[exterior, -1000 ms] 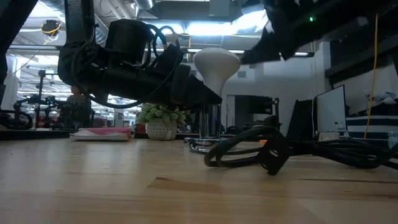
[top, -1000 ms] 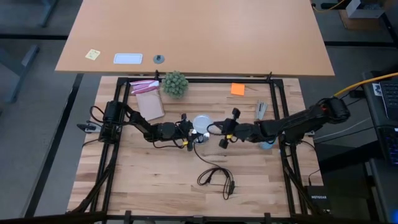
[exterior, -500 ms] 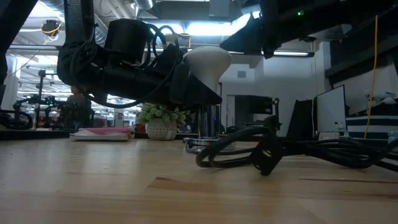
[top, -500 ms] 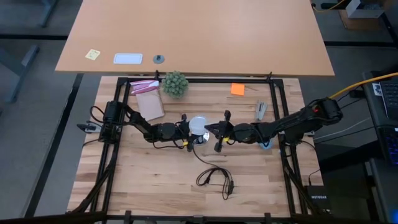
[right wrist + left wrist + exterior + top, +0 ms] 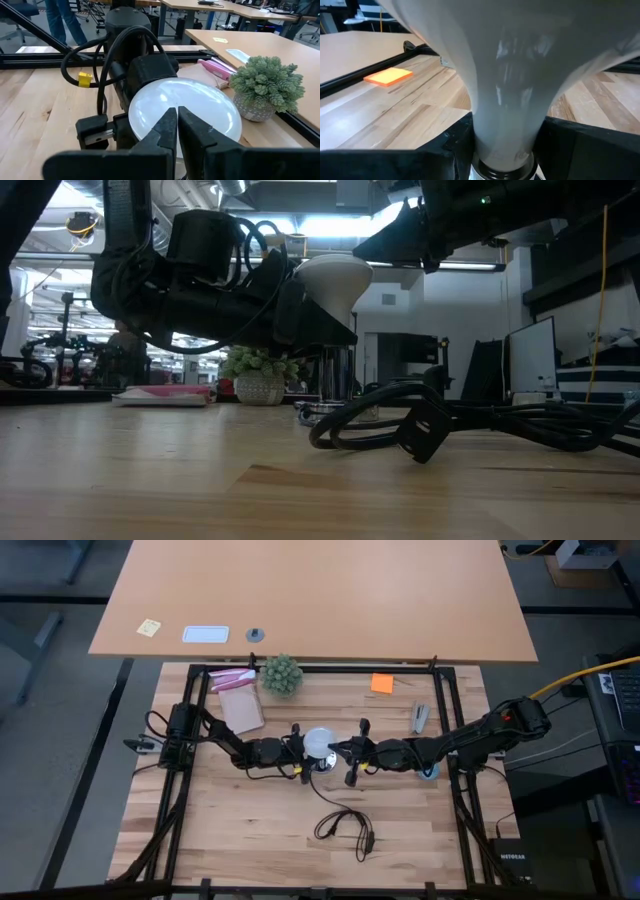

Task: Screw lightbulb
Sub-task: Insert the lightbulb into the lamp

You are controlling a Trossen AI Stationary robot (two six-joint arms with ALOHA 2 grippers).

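The lightbulb (image 5: 318, 742) stands upright, dome up, at the middle of the counter (image 5: 250, 830) — the left end effector (image 5: 298, 750) pinches its narrow neck just above the socket (image 5: 335, 411). The right end effector (image 5: 347, 751), fingers pressed together, hovers just beside the dome — near the small plant (image 5: 281, 674)

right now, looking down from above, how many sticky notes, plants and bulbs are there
sticky notes: 2, the orange sticky note and the yellow sticky note
plant: 1
lightbulb: 1
total: 4
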